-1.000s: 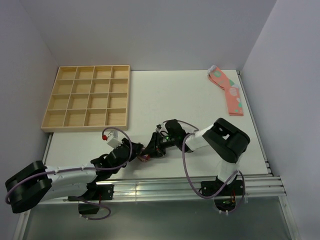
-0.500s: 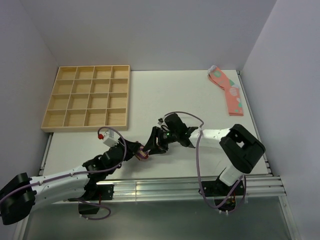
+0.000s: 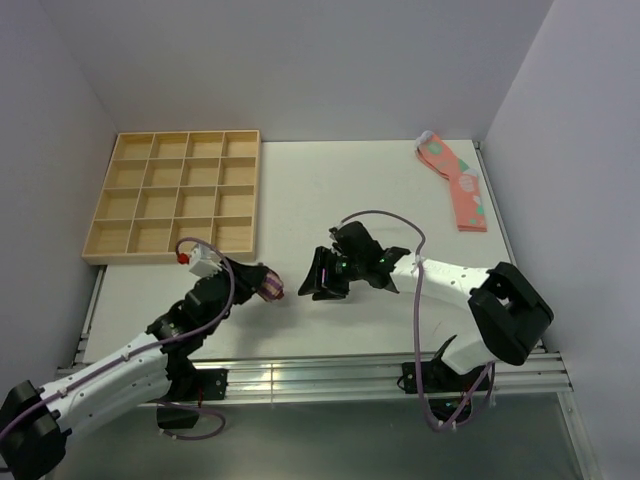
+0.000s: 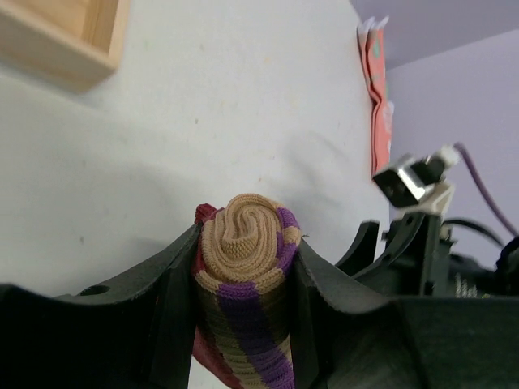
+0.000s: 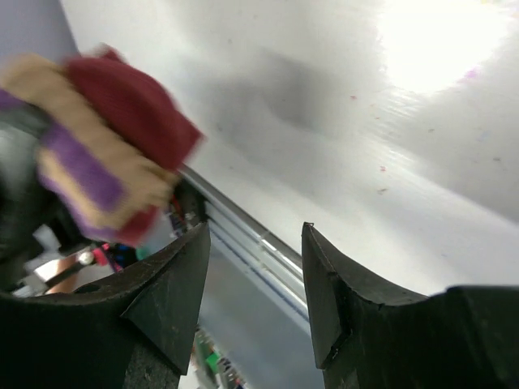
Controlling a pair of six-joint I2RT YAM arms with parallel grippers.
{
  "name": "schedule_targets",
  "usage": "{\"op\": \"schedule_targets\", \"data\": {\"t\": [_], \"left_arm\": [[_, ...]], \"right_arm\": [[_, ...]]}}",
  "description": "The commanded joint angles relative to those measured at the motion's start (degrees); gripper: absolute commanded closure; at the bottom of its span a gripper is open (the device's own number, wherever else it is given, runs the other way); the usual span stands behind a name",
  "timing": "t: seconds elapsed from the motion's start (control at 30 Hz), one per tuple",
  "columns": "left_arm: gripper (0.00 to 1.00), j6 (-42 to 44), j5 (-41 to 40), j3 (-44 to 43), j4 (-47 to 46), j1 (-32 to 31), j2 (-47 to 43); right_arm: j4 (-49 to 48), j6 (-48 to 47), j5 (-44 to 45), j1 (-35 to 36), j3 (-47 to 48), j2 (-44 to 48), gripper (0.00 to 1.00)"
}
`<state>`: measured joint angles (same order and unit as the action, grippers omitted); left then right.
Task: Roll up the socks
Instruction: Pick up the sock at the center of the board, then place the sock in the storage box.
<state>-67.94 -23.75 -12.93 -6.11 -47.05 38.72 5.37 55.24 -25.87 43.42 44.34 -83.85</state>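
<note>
A wooden tray sits far left on the desk. Near the front edge, the left tool clamps the rolled socks. Just beside it, the right tool gapes wide, holding nothing. Pink socks lie far right.

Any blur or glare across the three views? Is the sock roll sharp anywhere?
Right wrist: the sock roll is smeared by blur, and glare blows out the table at top right. Left wrist: the roll is sharp, stitches readable, but the fingers are nearly black. Top: even light, soft shadows under the arms, no glare.
</note>
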Motion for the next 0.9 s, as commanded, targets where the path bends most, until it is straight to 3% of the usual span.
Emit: {"op": "schedule_targets", "data": {"t": [0.0,0.27,0.47,0.87], "left_arm": [[1.0,6.15,4.93,-6.57,0.04,5.81,0.03],[1.0,10.9,20.66,-13.17,-4.25,26.0,6.18],[1.0,10.11,31.45,-11.77,-18.65,37.09,14.44],[1.0,7.91,37.81,-10.8,-43.88,43.35,35.79]], "right_arm": [[4.73,-4.17,4.94,-0.53,3.04,3.78,0.44],[9.31,-8.83,11.19,-0.53,4.09,8.62,0.44],[9.66,-12.09,13.21,-0.53,4.18,10.11,0.44],[6.59,-15.86,14.79,-0.53,2.07,9.85,0.44]]}}
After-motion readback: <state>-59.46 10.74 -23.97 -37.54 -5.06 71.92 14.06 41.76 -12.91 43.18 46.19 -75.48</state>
